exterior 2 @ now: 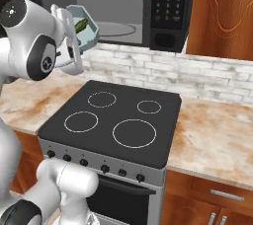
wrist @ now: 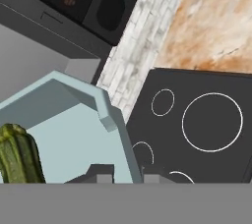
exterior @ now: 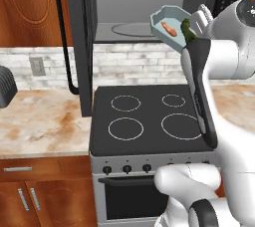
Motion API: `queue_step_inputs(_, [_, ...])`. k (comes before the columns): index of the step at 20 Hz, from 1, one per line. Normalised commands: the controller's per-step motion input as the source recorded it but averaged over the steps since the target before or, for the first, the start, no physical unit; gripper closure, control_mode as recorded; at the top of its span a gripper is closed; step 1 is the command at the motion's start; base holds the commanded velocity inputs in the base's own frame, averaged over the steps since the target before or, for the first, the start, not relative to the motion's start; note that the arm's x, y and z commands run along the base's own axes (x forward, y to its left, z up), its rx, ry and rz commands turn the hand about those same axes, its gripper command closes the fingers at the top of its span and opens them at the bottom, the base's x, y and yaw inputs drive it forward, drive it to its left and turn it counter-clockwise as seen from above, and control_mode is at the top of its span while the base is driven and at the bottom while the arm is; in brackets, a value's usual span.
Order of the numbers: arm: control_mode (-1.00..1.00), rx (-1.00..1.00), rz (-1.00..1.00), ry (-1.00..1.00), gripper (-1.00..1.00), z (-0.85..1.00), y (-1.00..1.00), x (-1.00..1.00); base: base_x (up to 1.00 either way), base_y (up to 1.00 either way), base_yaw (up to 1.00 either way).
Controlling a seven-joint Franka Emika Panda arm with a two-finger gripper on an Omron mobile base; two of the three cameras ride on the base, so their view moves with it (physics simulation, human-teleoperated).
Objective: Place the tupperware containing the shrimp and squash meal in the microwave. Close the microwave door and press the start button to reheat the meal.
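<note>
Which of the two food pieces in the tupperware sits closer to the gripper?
The squash, the dark green piece, lies at the gripper end of the tupperware; the orange shrimp lies farther in.

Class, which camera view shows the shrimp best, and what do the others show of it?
The left base view: the shrimp lies orange and unobstructed in the tupperware beside the squash. The right base view and hand view show the squash, but no orange piece can be made out.

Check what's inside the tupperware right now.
Tupperware holds the orange shrimp and green squash, tray tilted in front of the open microwave. The tray corner near the jaws is covered by the hand.
</note>
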Motion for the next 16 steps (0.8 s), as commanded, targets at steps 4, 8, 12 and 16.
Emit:
queue_step_inputs(4, [-1.0,-0.01,0.0,0.0,1.0,0.0,-0.01,0.69,0.0,0.0,0.0])
queue_step_inputs(8, [-1.0,0.0,0.0,0.02,1.0,0.0,-0.05,0.77,0.0,0.0,0.0])
queue_step_inputs(12, [-1.0,0.0,0.0,0.06,1.0,0.0,-0.02,0.73,0.0,0.0,0.0])
queue_step_inputs(16, [-1.0,0.0,0.0,0.06,1.0,0.02,0.0,0.72,0.0,0.0,0.0])
